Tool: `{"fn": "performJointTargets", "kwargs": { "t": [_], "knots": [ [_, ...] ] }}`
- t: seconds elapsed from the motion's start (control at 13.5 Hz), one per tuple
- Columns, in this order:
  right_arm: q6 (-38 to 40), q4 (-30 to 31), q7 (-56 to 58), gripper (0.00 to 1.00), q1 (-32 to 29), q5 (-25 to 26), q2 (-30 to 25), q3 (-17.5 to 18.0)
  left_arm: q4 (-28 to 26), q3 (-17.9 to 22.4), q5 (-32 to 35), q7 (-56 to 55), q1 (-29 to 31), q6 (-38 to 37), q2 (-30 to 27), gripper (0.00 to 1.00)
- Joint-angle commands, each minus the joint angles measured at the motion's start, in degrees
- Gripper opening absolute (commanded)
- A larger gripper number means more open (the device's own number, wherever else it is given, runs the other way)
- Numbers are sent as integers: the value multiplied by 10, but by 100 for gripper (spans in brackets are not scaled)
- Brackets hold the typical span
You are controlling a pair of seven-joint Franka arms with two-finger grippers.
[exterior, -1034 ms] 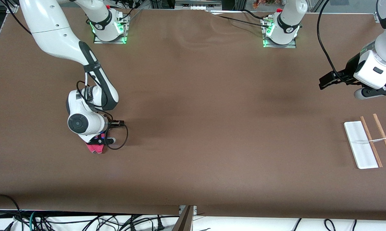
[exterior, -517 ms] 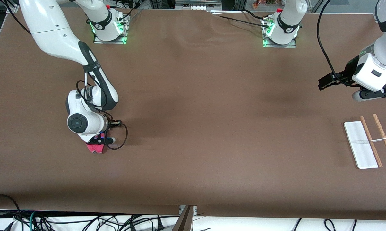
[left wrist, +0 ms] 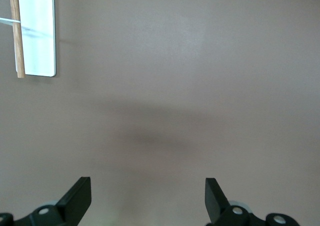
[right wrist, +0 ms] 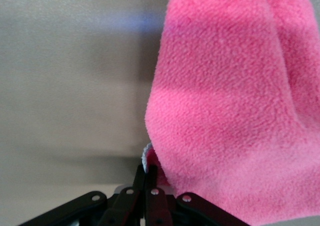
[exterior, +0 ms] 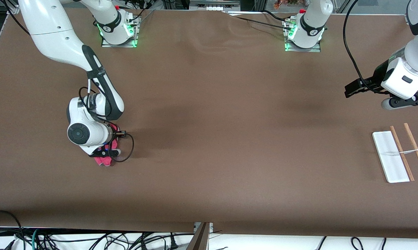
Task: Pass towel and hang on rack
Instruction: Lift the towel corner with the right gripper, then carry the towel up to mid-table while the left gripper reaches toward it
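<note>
The towel (exterior: 104, 160) is bright pink-red and bunched under my right gripper (exterior: 106, 152) toward the right arm's end of the table. In the right wrist view the right gripper (right wrist: 148, 172) is shut on the towel's (right wrist: 225, 110) edge, and the cloth hangs past the fingers. The rack (exterior: 391, 156) lies flat toward the left arm's end, with a white base, two wooden rods (exterior: 401, 152) and a thin silver crossbar. My left gripper (exterior: 401, 101) is open and empty, up over the table beside the rack. The rack's base (left wrist: 37, 30) shows in the left wrist view.
The brown table (exterior: 229, 121) spreads between the two arms. Cables hang below the table's edge nearest the front camera. Both arm bases stand along the edge farthest from that camera.
My right arm has shifted a little toward its own end of the table and closed its gripper on the towel's edge. My left gripper held still.
</note>
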State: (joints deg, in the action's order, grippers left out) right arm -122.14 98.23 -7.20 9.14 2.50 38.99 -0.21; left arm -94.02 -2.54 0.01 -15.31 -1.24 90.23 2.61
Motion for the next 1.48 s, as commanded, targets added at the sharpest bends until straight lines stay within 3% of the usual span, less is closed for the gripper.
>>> {"fn": "performJointTargets", "kwargs": {
  "t": [0.0,0.22,0.44,0.59,0.89,1.11,1.4],
  "knots": [
    [3,2,16,0,-1,1,-20,-3,20,-5,4,12,7,-15,8,100],
    [99,-78,13,0,5,-1,-63,9,19,-5,4,12,6,-19,8,100],
    [222,-211,-18,0,22,-2,-80,65,19,-5,4,12,6,-19,7,100],
    [257,-293,-23,0,40,-2,-80,99,18,-5,4,13,6,-19,8,100],
    [248,-348,-32,0,50,-1,-81,166,17,-2,4,19,7,-20,8,100],
    [197,-377,-88,0,67,-1,-81,220,17,0,4,28,8,-17,8,100],
    [162,-377,-87,0,109,3,-90,226,16,0,-25,61,8,20,21,100]
  ]
}}
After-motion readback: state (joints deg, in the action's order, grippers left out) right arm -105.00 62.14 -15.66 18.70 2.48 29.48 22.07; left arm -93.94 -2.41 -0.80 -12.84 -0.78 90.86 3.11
